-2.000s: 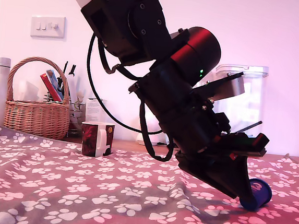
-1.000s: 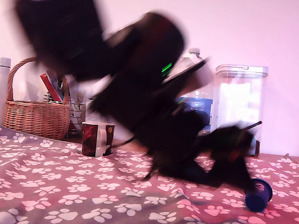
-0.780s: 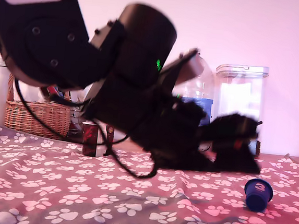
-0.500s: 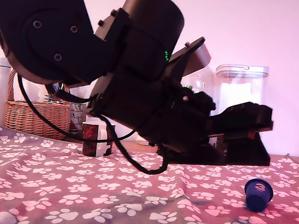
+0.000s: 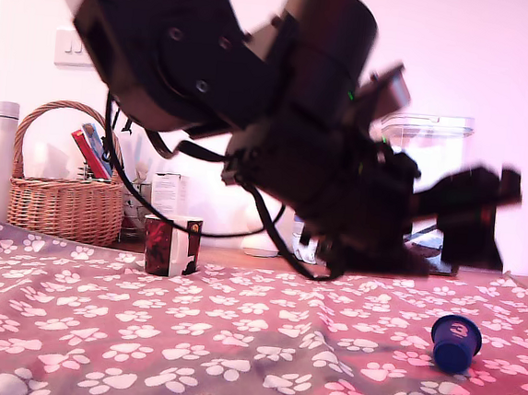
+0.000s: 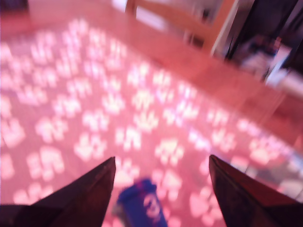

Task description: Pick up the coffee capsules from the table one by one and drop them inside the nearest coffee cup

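Hovering above the table, our gripper has its fingers spread apart with nothing between them. We see the coffee capsule lying on the paw-print cloth at about five o'clock in the exterior view, apart from the gripper. The coffee cup stands well apart, around nine o'clock from the capsule, before a basket.

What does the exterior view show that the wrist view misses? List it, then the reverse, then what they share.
Exterior only: the mug, wicker basket, clear canister, wall switch and the arm's body. Wrist only: both fingertips set wide apart, and a wooden frame beyond the table edge. Both: the blue capsule lying free on the paw-print cloth, ungripped.
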You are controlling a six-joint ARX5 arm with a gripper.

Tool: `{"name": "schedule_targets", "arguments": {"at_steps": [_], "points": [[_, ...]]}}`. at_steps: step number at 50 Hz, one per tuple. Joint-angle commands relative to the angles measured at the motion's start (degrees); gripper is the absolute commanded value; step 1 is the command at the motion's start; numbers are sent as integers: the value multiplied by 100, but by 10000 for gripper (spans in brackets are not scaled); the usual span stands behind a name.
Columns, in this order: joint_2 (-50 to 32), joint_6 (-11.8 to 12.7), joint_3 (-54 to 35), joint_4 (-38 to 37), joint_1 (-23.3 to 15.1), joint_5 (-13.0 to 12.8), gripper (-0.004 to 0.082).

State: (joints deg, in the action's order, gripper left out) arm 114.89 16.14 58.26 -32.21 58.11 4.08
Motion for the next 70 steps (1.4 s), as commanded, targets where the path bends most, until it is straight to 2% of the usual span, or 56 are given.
{"name": "schedule_targets", "arguments": {"at_steps": [1, 6, 13, 23, 31, 39, 42, 52, 60, 66, 70], "points": [[192, 55, 107, 151, 4, -11, 569], [304, 149, 260, 439, 0, 0, 569], [514, 144, 654, 1021, -4, 122, 569], [741, 153, 1080, 1733, 2, 101, 566], [807, 192, 1246, 2114, 2, 9, 497], [813, 192, 1285, 2192, 2, -7, 472], [815, 190, 1305, 2221, 2, -4, 433], [828, 138, 1311, 2306, -9, -2, 191], [828, 35, 1311, 2347, -7, -4, 126], [828, 28, 1311, 2341, 15, -2, 103], [820, -92, 1311, 2312, 15, -4, 103]]}}
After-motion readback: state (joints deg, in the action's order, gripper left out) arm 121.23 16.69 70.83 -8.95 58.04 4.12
